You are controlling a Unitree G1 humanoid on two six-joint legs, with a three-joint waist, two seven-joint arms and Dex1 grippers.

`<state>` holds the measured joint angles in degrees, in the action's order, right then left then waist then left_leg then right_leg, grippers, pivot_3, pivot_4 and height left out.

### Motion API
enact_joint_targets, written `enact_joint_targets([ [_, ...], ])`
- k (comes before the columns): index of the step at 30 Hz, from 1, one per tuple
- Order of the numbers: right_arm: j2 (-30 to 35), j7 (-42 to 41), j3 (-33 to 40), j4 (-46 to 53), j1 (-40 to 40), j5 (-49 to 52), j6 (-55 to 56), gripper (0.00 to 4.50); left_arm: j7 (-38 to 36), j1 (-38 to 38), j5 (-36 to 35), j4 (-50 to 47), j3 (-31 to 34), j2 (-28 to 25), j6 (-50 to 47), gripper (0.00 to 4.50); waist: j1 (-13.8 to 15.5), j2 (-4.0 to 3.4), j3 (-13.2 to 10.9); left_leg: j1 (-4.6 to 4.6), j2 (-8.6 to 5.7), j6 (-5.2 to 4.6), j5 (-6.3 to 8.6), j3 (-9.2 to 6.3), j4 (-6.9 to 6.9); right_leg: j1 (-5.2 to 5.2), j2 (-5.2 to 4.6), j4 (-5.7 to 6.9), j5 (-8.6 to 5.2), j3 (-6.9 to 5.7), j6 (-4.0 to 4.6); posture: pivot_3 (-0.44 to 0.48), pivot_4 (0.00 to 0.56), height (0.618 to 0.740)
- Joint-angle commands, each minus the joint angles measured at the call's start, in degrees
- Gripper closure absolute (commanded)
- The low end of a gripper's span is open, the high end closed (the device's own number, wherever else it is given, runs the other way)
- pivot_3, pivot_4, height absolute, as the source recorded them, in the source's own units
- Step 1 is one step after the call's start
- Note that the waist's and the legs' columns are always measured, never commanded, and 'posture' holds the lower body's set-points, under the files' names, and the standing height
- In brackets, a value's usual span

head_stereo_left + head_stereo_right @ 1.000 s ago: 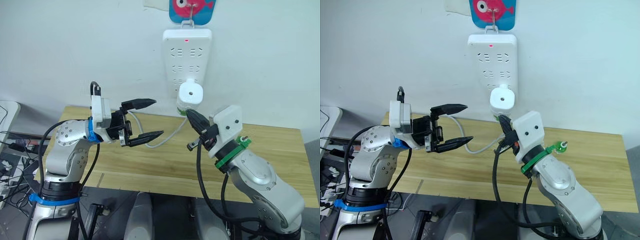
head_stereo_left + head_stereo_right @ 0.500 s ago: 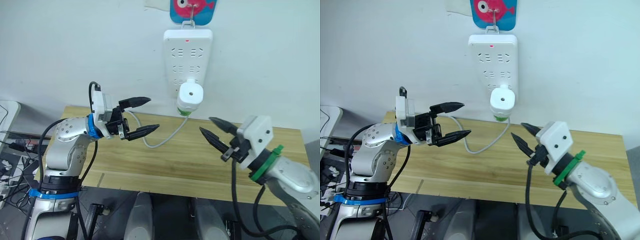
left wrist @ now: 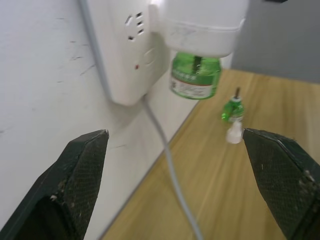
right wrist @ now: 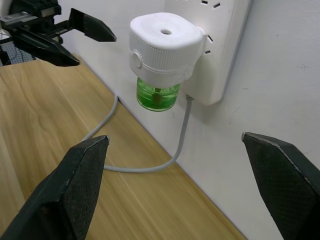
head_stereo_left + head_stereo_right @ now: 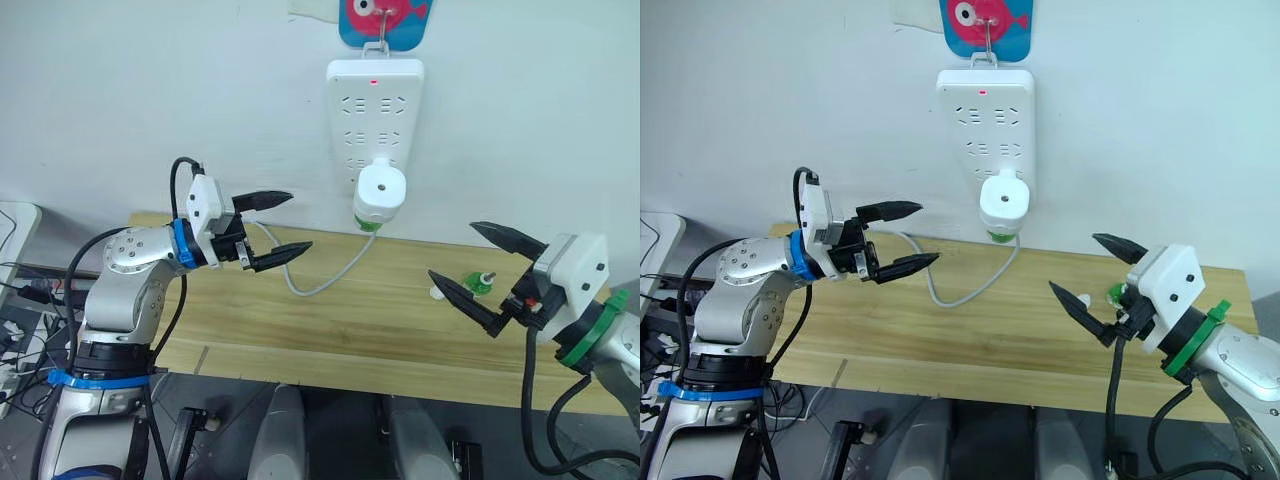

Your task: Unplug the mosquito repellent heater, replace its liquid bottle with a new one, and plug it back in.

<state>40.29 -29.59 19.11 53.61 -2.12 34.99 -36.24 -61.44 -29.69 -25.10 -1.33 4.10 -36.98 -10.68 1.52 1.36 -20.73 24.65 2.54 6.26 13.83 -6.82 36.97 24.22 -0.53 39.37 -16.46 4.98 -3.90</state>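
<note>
The mosquito repellent heater (image 5: 381, 190) sits plugged into the white power strip (image 5: 375, 110) on the wall, a green liquid bottle (image 4: 158, 96) screwed in beneath it. The left gripper (image 5: 270, 228), fingers spread, hangs to the heater's left, clear of it. The right gripper (image 5: 488, 271), also spread wide and empty, hovers over the wooden table (image 5: 340, 320), with a small green bottle (image 5: 479, 284) standing just behind it

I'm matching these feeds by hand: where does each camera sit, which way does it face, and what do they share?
Eye views: head, looking forward and down at the table; both arms show, left gripper, right gripper.
Left wrist view: faces the wall; own fingers show below the heater.
Right wrist view: faces the same heater; own fingers plus the left gripper.
Shared: heater, power strip.
</note>
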Motion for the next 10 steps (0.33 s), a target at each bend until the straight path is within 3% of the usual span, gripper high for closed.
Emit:
enact_joint_targets([
  [1, 0.5, -0.2, 1.4, 0.3, -0.2, 0.0, 1.5, 0.04, 4.4, -2.0, 4.0, 0.0, -0.4, 0.1, 1.4, 0.0, 0.1, 0.01, 0.0, 0.0, 0.0, 0.0, 0.0, 0.0, 0.02, 0.0, 0.0, 0.02, 0.0, 0.0, 0.0, 0.221, 0.316, 0.74],
  [10, 0.3, 0.9, -0.5, 0.0, 1.7, -0.4, 1.8, 0.04, 3.8, -2.4, 3.7, 0.2, -0.5, 0.4, 1.0, 0.0, 0.1, 0.02, 0.0, -0.01, 0.0, 0.01, -0.01, 0.02, 0.03, 0.0, 0.0, 0.06, 0.0, 0.03, 0.0, 0.218, 0.317, 0.74],
])
